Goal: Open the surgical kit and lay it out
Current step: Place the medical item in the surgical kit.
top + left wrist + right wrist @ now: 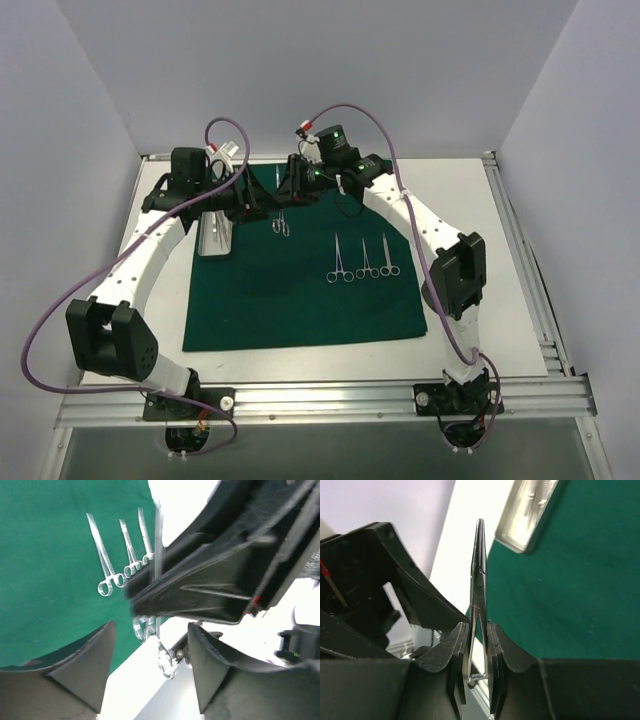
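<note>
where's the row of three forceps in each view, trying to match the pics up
top external: the row of three forceps lies right of centre on the green cloth.
left wrist: upper left, on the cloth, rings toward the bottom.
right wrist: not in it.
shared landmark: the green cloth, in all three views.

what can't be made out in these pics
- right wrist: held forceps' ring handles buried in the right gripper; silver tray cut by top edge
- left wrist: right gripper blurred, covering the middle of that forceps
- top view: the grip lost among both arms' dark wrists; tray contents too small
</note>
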